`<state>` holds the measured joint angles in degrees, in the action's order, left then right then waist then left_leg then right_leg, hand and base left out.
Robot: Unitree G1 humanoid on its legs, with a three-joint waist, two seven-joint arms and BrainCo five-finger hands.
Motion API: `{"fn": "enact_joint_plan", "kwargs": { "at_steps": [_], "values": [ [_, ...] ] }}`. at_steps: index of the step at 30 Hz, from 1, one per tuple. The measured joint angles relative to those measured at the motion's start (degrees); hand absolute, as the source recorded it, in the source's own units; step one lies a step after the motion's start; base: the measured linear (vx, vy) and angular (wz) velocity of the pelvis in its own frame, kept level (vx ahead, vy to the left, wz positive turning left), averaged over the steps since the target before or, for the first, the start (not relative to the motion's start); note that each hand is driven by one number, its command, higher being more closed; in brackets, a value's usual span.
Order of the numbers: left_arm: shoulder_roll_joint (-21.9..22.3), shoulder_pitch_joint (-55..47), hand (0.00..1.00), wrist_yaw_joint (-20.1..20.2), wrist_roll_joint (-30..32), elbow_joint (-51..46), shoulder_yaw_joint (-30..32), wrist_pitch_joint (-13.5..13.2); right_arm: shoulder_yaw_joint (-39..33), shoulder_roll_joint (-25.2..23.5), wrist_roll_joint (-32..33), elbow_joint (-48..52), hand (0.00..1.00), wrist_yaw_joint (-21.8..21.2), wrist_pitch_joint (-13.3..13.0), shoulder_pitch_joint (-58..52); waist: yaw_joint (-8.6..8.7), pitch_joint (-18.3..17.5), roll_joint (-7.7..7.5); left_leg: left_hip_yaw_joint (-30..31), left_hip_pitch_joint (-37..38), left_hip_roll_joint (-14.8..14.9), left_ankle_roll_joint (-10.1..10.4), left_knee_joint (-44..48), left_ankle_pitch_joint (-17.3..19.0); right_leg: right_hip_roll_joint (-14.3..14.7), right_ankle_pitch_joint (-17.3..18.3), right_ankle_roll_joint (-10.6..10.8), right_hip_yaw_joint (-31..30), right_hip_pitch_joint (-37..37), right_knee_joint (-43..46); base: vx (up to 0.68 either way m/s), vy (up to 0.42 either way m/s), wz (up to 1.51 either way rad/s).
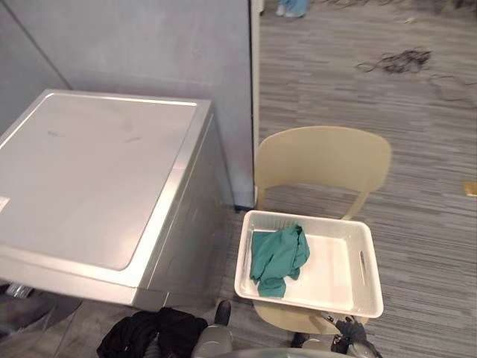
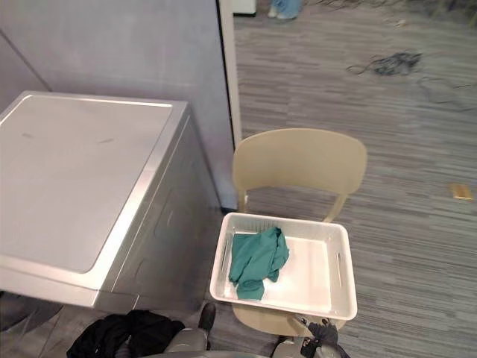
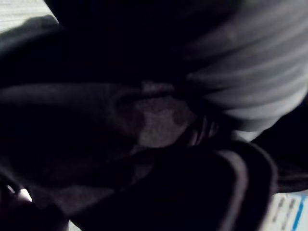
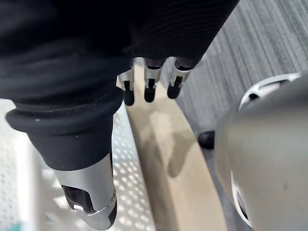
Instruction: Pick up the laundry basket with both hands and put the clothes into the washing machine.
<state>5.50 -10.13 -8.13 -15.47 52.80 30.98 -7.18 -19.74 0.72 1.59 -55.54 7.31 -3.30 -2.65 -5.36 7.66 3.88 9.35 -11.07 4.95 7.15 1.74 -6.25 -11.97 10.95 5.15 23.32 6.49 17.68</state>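
Now: 1 laundry basket (image 1: 370, 261) parked on 1 beige chair (image 1: 320, 156), prob. to bring rims up to hand height. 1 washing machine (image 1: 89, 171) at chair's 9 o'clock, front door open. 1 green garment (image 1: 279, 257) bunched inside basket, toward 9 o'clock wall. Right hand (image 4: 149, 84) poised off basket's 5 o'clock corner, fingers straight & apart, clamped on nothing; likely lining up for rim grip. Left hand (image 3: 250, 82): closed on black cloth. Basket not yet lifted.

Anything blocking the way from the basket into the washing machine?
No: the washing machine's front door is open. The laundry basket with the green garment sits on the chair beside it; nothing visible stands between them.
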Motion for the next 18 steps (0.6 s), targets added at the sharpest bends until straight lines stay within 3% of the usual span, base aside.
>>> {"fn": "enact_joint_plan", "kwargs": {
  "at_steps": [2,3,4,6,8,9,11,12,15,18],
  "values": [
    [0.0,0.2,1.00,0.4,0.3,-0.4,-0.9,-0.1,0.1,0.8,-0.1,-0.4,0.00,0.1,0.5,1.7,-0.28,0.2,0.03,-0.6,-1.4,-1.5,0.3,-2.5,-7.1,-1.2,0.1,-0.7,3.3,0.8,0.8,-0.11,-0.056,1.05],
    [-0.7,0.1,1.00,0.4,0.4,-0.4,-1.5,-0.2,0.5,1.0,-0.2,-1.4,0.00,-0.1,0.5,3.5,-0.31,0.6,-1.23,-0.6,-1.7,-2.0,1.6,-5.1,-10.9,-2.4,-0.8,-2.1,5.1,1.0,-1.2,-0.13,-0.041,0.53],
    [-0.7,0.0,1.00,0.4,0.3,0.3,-1.0,0.3,0.5,1.7,-0.5,-2.0,0.00,-0.1,0.2,5.8,-0.39,0.8,-1.50,-3.6,-5.2,-2.1,-0.6,7.3,-2.4,-3.4,-1.5,-2.9,6.0,1.5,-1.0,-0.07,-0.017,0.42],
    [-0.5,-0.4,1.00,0.4,0.4,2.2,1.1,0.4,0.1,2.2,-0.9,-2.0,0.00,-0.2,-0.2,6.0,-0.30,0.9,-1.62,-4.9,-6.2,-0.8,-2.2,24.3,6.3,-4.8,-1.6,-3.0,6.7,1.3,0.9,-0.07,0.014,0.17],
    [-0.4,-1.0,1.00,0.5,0.5,4.3,3.0,0.4,0.0,3.0,-1.4,-2.7,0.00,-0.9,-0.2,6.0,-0.04,0.9,-1.59,-4.7,-4.5,2.0,-1.4,32.7,7.4,-5.1,-1.9,-2.5,6.8,0.9,1.2,-0.08,0.124,0.07],
    [-0.5,-1.1,1.00,0.5,0.5,5.3,3.4,0.5,0.0,3.4,-1.5,-3.4,0.00,-1.3,-0.1,5.9,0.20,0.7,-1.32,-4.5,-3.8,3.7,-1.2,32.2,7.2,-5.1,-2.1,-2.2,7.3,0.9,1.6,-0.05,0.206,0.50],
    [-0.3,-1.4,1.00,0.7,0.5,5.7,3.5,0.6,-1.2,4.2,-1.5,-5.9,0.00,-1.6,0.5,5.2,1.45,-0.6,-2.70,-4.7,-0.9,2.0,-0.7,22.6,7.6,-5.3,-3.9,-2.5,9.5,0.5,-0.8,-0.04,0.175,0.82],
    [-1.5,-1.3,1.00,0.7,0.5,5.7,3.4,0.7,-1.2,4.2,-1.5,-6.7,0.00,-2.1,1.1,5.0,1.61,-1.2,-3.26,-3.7,1.0,2.2,-0.6,15.7,7.7,-5.2,-5.8,-1.4,10.9,-0.4,-4.2,-0.03,0.142,0.64],
    [-1.3,-1.0,1.00,0.7,0.4,5.6,1.7,0.9,-1.9,5.0,-1.7,-8.9,0.00,-2.5,1.5,5.4,1.64,-1.4,-2.59,-1.7,3.4,2.0,-0.6,7.4,7.7,-5.2,-7.8,-0.1,14.6,-1.7,-5.8,-0.05,0.226,0.69],
    [-1.9,-2.6,1.00,0.8,0.4,3.2,-3.3,0.4,-1.6,5.2,-2.1,-8.8,0.00,-2.6,1.6,5.6,1.44,-1.6,-2.29,0.2,6.1,0.0,-0.6,5.0,7.7,-7.0,-8.8,0.9,17.5,-5.6,-5.6,-0.09,0.157,0.54]
  ]
}}
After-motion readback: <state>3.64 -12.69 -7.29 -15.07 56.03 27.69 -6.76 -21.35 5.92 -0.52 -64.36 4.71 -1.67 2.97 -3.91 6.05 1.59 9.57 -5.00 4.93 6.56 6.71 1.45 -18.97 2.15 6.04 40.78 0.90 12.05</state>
